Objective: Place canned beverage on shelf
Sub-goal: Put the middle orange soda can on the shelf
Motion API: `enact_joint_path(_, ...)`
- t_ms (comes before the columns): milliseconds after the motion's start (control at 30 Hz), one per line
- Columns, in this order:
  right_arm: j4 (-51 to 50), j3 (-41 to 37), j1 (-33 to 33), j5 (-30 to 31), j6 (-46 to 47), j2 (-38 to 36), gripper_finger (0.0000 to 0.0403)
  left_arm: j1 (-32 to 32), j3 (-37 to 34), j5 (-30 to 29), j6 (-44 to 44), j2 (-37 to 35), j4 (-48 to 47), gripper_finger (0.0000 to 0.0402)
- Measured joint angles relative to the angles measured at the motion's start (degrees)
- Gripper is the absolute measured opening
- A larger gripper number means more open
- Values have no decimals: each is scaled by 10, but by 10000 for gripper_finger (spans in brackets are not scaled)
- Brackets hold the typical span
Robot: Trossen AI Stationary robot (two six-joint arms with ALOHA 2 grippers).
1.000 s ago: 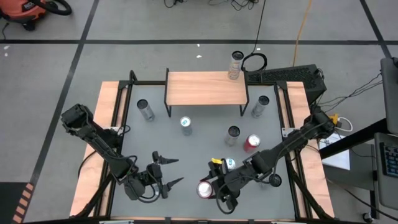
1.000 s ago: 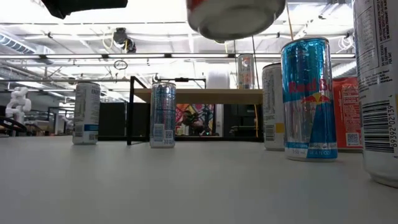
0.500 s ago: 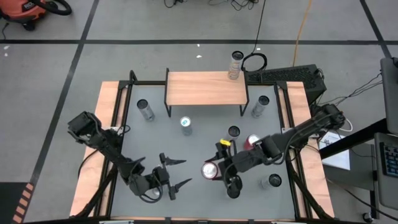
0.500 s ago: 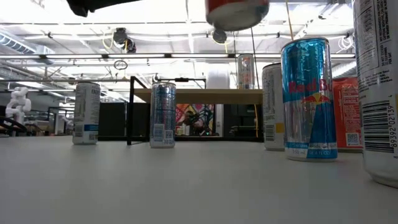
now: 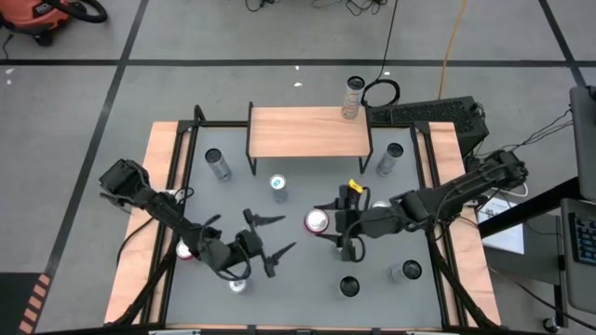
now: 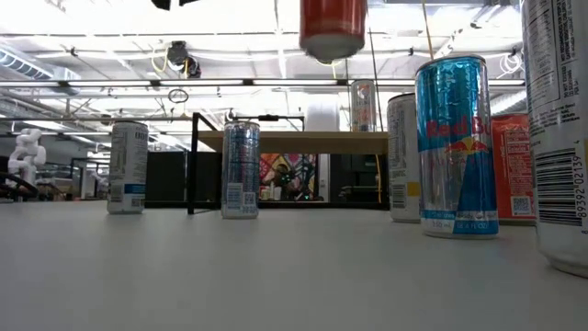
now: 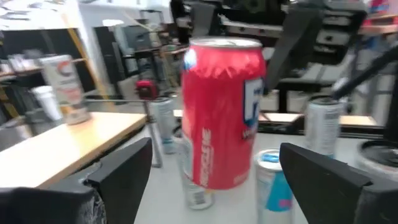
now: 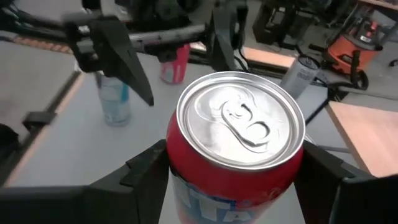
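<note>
Since the earlier frame, the right gripper has carried the red can from the lower centre of the overhead frame up to mid-table; the left gripper has also drifted toward the centre. Right fingers clamp the can's sides just under its rim, keeping it upright with the pull tab on top, likely so it can be set down standing; in the low view the can hangs at the top of the frame, well clear of the table, probably high enough to pass over the other cans. Left jaws are spread wide and hold nothing; that arm points toward the can from centre-left, seemingly waiting. The shelf stands at upper centre, its wooden top bare but for one can at its back right corner. The carried can is not yet above the shelf; several cans stand on the table between.
</note>
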Motion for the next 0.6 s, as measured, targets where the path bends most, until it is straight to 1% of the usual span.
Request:
enact_joint_path(67, 9, 0, 1, -2, 2, -9, 240, 4, 0, 22, -6, 2, -7, 354)
enact_joint_path(200, 28, 0, 0, 1, 1, -13, 240, 33, 0, 73, -62, 10, -17, 354)
enact_joint_path(333, 44, 0, 0, 1, 4, -8, 240, 54, -1, 112, -70, 14, -14, 354)
enact_joint_path(500, 46, 0, 0, 1, 16, -1, 240, 76, -1, 117, -72, 28, -18, 354)
enact_joint_path(600, 52, 0, 0, 1, 17, 0, 240, 82, -1, 132, -66, 30, -28, 354)
